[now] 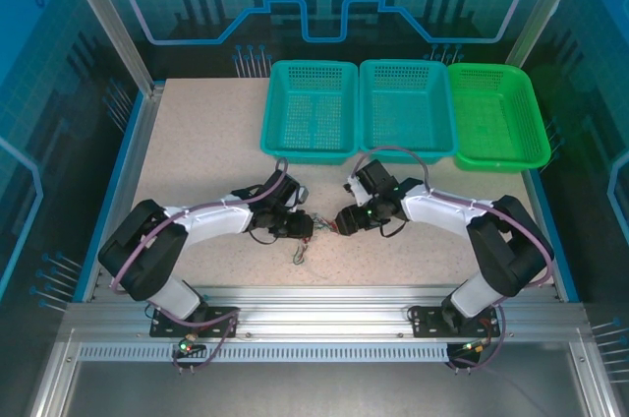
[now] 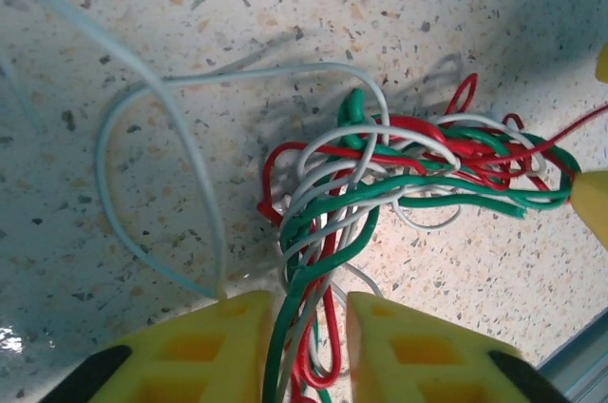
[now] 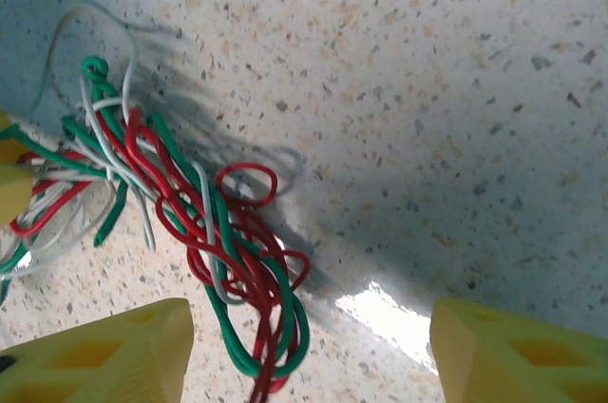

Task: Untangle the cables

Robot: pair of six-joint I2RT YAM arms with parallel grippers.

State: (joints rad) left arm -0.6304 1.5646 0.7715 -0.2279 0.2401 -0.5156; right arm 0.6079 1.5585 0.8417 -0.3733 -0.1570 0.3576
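Cables: red, green and whitish strands in one knotted clump on tabletop, directly ahead of left gripper. Several strands run back through its finger gap. Left gripper: narrow opening, strands lie loose in gap, no visible pinch. One whitish strand loops free, ahead and to one side of clump. Right gripper: wide, holding nothing. Clump sits ahead of it, offset toward one finger, w/ opposite finger over bare tabletop. Grippers face each other at close range, clump between.

Failure modes (est.):
- Left gripper closing as-is takes all colours at once; pulling then tightens knot instead of freeing a strand.
- Right gripper closing off-centre may catch a single loop or miss; thin strands can slip from pads.
- Pull w/o counter-hold drags whole clump across tabletop.
- Grippers close together: fingertip contact possible on any inward move.
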